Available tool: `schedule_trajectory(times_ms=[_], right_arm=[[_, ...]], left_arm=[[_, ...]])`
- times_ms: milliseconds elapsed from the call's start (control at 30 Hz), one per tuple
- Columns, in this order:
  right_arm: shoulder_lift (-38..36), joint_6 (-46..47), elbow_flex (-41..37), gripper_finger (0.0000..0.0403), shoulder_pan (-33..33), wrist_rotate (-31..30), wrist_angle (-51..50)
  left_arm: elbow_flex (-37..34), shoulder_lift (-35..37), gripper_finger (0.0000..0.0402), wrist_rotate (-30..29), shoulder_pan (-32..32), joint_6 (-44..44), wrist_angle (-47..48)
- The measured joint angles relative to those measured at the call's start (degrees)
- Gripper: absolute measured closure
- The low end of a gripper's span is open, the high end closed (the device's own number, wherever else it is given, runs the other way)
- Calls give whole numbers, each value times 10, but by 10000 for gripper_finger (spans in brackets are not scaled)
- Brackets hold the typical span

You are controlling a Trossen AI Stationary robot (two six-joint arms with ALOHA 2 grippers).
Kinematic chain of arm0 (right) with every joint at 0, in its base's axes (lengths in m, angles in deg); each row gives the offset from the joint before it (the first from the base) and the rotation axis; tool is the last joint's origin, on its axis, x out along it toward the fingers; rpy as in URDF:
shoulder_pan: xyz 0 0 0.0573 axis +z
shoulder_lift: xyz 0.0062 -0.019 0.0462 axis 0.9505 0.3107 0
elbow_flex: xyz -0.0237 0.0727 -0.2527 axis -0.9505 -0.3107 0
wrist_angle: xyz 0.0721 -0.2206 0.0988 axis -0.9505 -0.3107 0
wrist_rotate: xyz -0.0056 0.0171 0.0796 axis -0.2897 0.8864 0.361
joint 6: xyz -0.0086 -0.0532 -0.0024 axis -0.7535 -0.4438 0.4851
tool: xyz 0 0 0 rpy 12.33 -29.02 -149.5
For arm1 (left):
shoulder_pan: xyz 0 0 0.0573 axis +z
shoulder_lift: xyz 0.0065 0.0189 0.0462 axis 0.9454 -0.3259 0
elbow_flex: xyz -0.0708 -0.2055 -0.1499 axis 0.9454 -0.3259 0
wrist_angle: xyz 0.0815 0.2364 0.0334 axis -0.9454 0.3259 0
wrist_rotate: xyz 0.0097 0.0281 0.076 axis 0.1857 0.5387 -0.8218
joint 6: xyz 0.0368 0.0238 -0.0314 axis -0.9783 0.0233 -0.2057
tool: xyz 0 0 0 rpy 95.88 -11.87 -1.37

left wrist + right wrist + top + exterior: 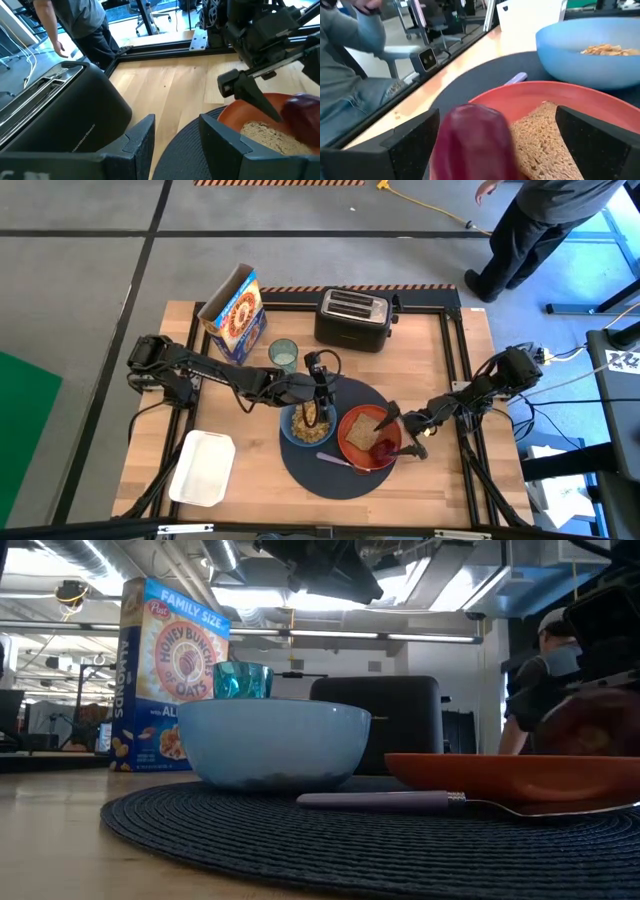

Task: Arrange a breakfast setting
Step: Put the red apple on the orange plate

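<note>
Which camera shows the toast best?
The right wrist view: the toast fills the plate close up beside the apple. The high view shows it small, the left wrist view only a corner, and the low view hides it behind the plate's rim.

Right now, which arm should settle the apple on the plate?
Right. Its gripper is open around the red apple over the orange-red plate; the left gripper hangs above the blue bowl.

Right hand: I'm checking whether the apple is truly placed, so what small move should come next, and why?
Probably back the right hand straight away from the orange-red plate. Its fingers stand open on either side of the red apple, which already sits on the plate beside the toast slice.
</note>
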Motion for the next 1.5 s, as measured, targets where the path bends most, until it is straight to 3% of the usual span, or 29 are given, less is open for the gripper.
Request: schedule_trajectory(times_ms=[433, 567, 867, 1133, 1300, 1500], right_arm=[[-33, 43, 7, 17, -14, -27, 10], [-33, 65, 32, 17, -37, -11, -57], [-74, 22, 173, 17, -38, 12, -376], [-187, -45, 320, 17, -38, -76, -734], [-204, -40, 409, 20, -34, -121, -956], [-163, -6, 475, 71, 25, -120, -1058]], left_arm=[[0, 0, 255, 1, 0, 0, 9], [0, 0, 255, 25, 2, 1, 28], [0, 0, 255, 22, 9, 4, 44], [0, 0, 255, 7, 9, 3, 55], [0, 0, 255, -1, 8, -13, 60], [0, 0, 255, -7, 7, -48, 80]])
